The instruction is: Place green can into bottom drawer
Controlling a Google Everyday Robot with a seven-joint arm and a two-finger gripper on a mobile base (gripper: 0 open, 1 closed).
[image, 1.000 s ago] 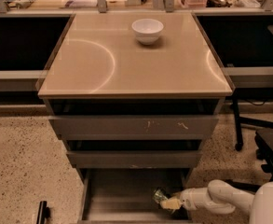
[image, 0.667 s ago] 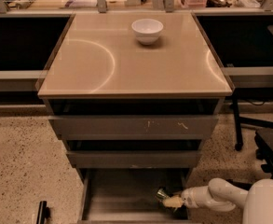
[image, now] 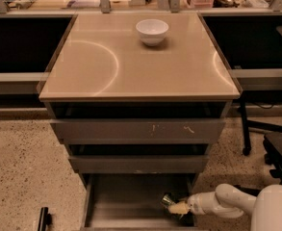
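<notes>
In the camera view, the gripper (image: 177, 207) reaches from the right into the open bottom drawer (image: 126, 203), its jaws opening beside the green can (image: 167, 199) low over the tray's right side, probably for a gentle release. The white bowl (image: 152, 31) sits on the desk (image: 107, 66) above

Grey-brown metal bottom drawer (image: 88, 202), pulled open: floor bare from 9 o'clock through centre. Gripper (image: 178, 207) and small green can (image: 167, 199) crowd the 4 o'clock corner. Flat grey middle drawer front (image: 138, 163) overhangs at 12 o'clock.
</notes>
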